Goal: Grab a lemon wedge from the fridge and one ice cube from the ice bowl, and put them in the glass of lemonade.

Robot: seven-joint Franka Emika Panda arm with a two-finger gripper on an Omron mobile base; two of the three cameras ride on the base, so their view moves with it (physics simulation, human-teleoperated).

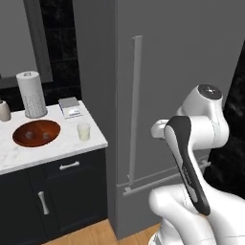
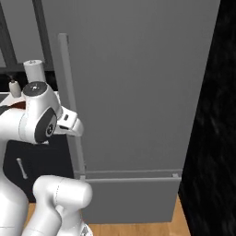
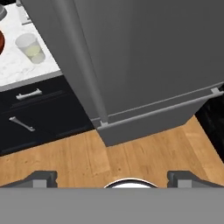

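The left base view shows the reddish-brown ice bowl at 9 o'clock on the white table, 2 cubes inside, with the glass of lemonade just beside it. In the right base view the grey fridge stands shut, the arm folded at 8 o'clock. In the hand view the pincer points floorward, tips wide apart and empty, the pale glass at 10 o'clock.

Arm folded; pincer spread wide
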